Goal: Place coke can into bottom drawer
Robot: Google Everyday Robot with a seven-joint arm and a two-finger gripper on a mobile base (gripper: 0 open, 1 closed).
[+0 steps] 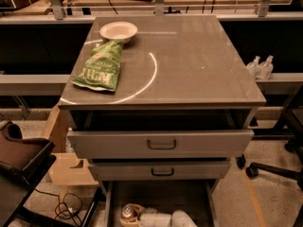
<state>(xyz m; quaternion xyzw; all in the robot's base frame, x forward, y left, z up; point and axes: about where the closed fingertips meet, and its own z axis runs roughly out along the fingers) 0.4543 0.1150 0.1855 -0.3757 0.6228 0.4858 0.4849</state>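
The coke can, red with a silver top, stands low inside the open bottom drawer, near its front left. My gripper reaches in from the bottom edge of the view on a white arm and is shut on the can, with a pale finger curved around its right side. The drawer's dark floor shows behind the can. Its front part is cut off by the frame edge.
The top drawer and middle drawer stick out partly above the bottom one. On the cabinet top lie a white bowl and a green chip bag. A dark chair stands at left, a chair base at right.
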